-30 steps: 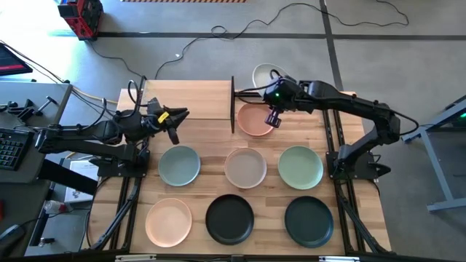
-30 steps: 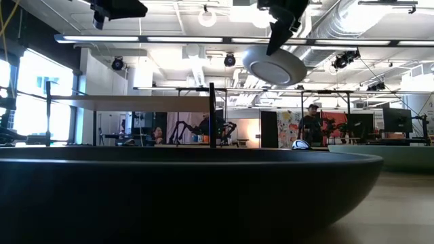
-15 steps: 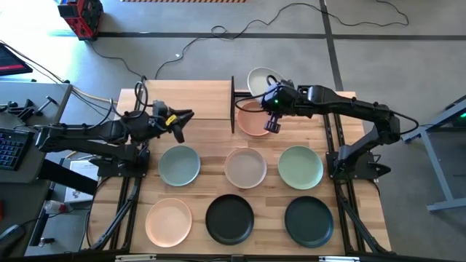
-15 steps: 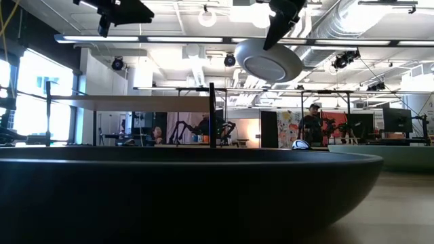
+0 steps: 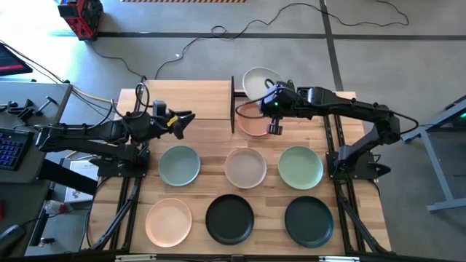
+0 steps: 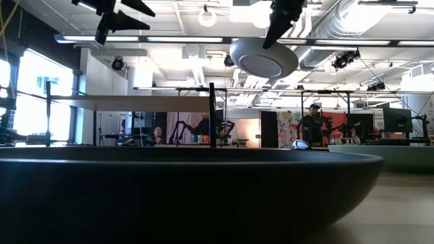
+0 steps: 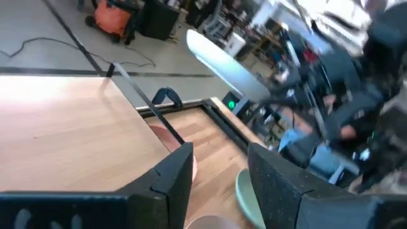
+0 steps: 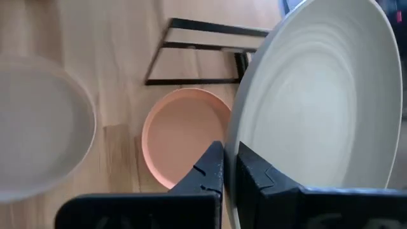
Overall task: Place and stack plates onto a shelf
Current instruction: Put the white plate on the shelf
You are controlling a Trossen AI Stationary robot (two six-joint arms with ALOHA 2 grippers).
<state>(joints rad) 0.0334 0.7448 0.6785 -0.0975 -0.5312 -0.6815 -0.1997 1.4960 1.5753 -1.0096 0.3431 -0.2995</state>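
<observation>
Plate [image 5: 256, 81], off-white, hangs rim-clamped in right gripper [image 5: 271, 102], just right of shelf [image 5: 191, 100]; left gripper [image 5: 186, 116] open above shelf.

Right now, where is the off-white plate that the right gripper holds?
In the high view, the off-white plate hangs in the right gripper, above the table's far edge, just right of the shelf and over the salmon plate.

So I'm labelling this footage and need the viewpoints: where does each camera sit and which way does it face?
High: overhead, straight down on the table, both arms, the shelf.
Low: at tabletop height behind a black plate, looking level into the room; arms hang from above.
Left wrist: past its open jaws over the shelf.
Right wrist: along jaws pinching the off-white plate above the salmon plate.
High and right wrist share that held plate.
</observation>
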